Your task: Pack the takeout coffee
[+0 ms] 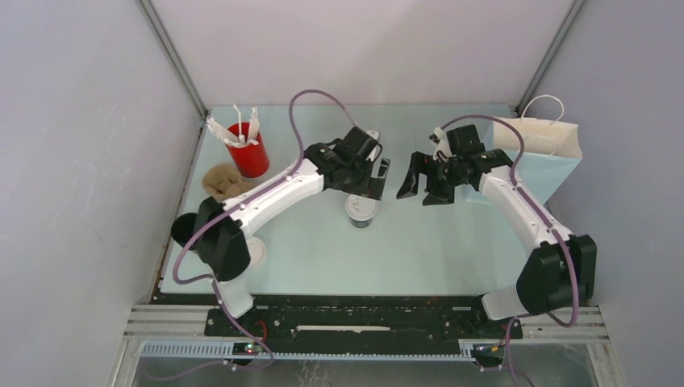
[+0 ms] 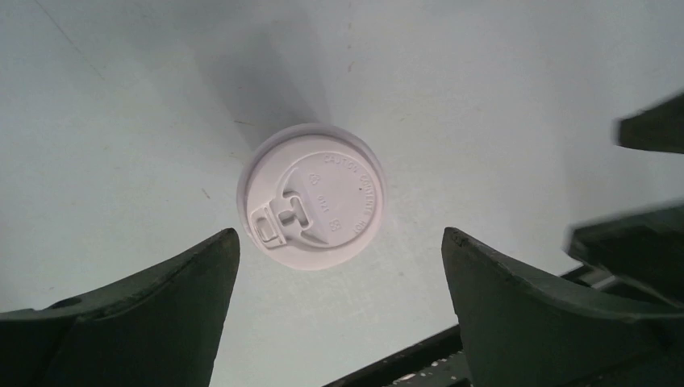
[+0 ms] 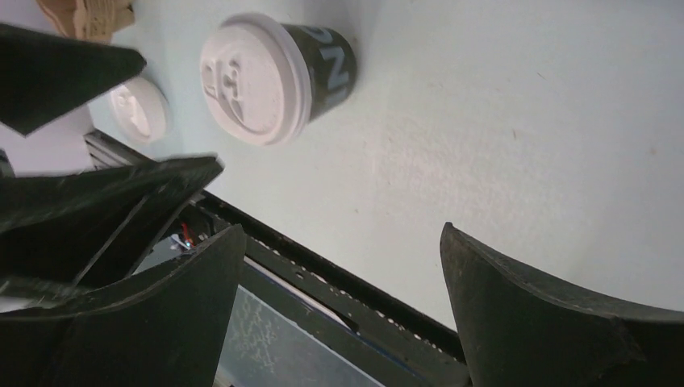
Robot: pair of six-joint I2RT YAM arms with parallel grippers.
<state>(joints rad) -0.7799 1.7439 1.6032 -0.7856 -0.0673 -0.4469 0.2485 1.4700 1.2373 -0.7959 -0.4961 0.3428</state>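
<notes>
Black takeout coffee [image 1: 361, 211] stands upright, lid [image 2: 311, 197] upward, axis vertical.

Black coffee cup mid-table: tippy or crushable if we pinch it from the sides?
Probably tippy: the cup stands upright and tapers below its wider lid. Walls look like thin paper, so a hard squeeze may dent them. The plastic lid looks smooth, likely slippery; grip the body.

White arm links [image 1: 278, 189], black joints [image 1: 222, 242], purple cables [image 1: 323, 93], black wedge-shaped fingers [image 2: 161, 322]
</notes>
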